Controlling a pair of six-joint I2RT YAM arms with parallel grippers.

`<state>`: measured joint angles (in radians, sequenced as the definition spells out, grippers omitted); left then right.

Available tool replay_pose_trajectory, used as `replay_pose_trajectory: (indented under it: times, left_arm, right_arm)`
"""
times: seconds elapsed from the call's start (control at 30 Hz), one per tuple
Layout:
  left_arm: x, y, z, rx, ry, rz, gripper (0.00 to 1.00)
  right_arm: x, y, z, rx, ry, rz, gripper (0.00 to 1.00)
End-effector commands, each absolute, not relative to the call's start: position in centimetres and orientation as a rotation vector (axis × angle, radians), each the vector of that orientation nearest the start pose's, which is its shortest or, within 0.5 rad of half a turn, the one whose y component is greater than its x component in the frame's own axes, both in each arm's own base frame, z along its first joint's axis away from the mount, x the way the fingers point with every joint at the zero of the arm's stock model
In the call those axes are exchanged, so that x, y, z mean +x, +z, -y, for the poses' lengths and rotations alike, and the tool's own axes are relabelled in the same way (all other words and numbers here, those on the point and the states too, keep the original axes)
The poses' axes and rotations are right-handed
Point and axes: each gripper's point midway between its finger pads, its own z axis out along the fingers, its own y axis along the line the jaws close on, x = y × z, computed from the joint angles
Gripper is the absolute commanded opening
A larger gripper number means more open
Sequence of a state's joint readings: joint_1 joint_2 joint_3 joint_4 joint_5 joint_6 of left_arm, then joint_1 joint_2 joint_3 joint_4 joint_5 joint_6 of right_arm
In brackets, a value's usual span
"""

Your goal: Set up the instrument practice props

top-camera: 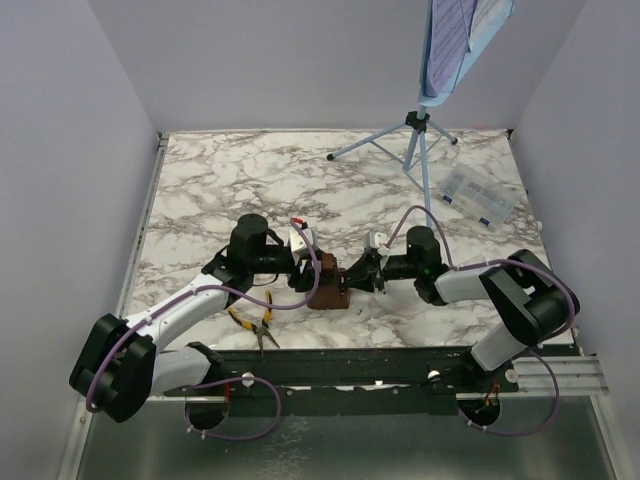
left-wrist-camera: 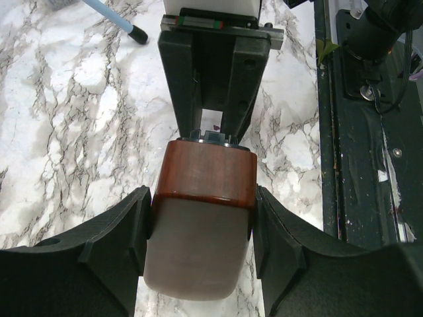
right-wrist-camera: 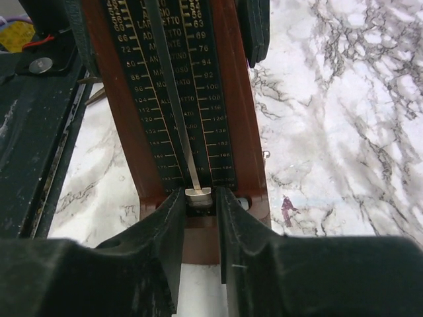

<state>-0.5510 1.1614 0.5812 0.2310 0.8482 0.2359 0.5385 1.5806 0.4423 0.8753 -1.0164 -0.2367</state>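
The small brown pyramid metronome [top-camera: 328,288] sits on the marble table near the front edge, between my two grippers. My left gripper [top-camera: 316,272] is shut on its body; in the left wrist view the fingers [left-wrist-camera: 135,231] press both sides of the metronome [left-wrist-camera: 206,175]. My right gripper [top-camera: 354,277] is closing on the silver pendulum weight [right-wrist-camera: 198,197] at the foot of the tempo scale [right-wrist-camera: 192,99]. The light blue music stand [top-camera: 417,140] stands at the back right with the pale printed sheet [top-camera: 450,30] on its desk.
Yellow-handled pliers [top-camera: 252,318] lie front left of the metronome. A clear plastic box [top-camera: 478,195] sits at the right, near the stand's legs. A stand leg tip [left-wrist-camera: 135,33] shows in the left wrist view. The black base rail [top-camera: 350,365] runs along the front edge.
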Motion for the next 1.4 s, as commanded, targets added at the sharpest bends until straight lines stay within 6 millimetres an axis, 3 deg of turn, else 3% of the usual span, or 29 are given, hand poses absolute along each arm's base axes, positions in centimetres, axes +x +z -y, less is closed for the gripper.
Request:
replay_pose_trajectory:
  times: [0.0,0.2,0.53,0.9,1.23,1.37]
  left_arm:
    - [21.6,16.4,27.5,1.254,-0.979,-1.461,0.00]
    - [21.5,16.3,27.6,1.260,-0.995,-1.461,0.00]
    - [21.5,15.8,27.8,1.269,-0.996,-1.474,0.00]
    - [21.3,15.9,27.9,1.273,-1.005,-1.469,0.00]
    - [21.1,15.8,28.0,1.279,-1.021,-1.470,0.00]
    - [21.1,15.9,28.0,1.278,-1.019,-1.468,0.00]
  right_arm:
    - [21.6,9.7,-30.5,-1.346,1.162,-1.263,0.25]
    - [21.4,11.5,-30.8,-1.348,1.181,-1.227,0.18]
    - [21.5,17.2,-31.4,-1.334,1.148,-1.114,0.09]
    - [21.7,19.6,-31.6,-1.320,1.145,-1.081,0.08]
    - [22.1,20.9,-31.6,-1.291,1.135,-1.091,0.13]
    - [22.1,20.1,-31.7,-1.298,1.139,-1.108,0.15]
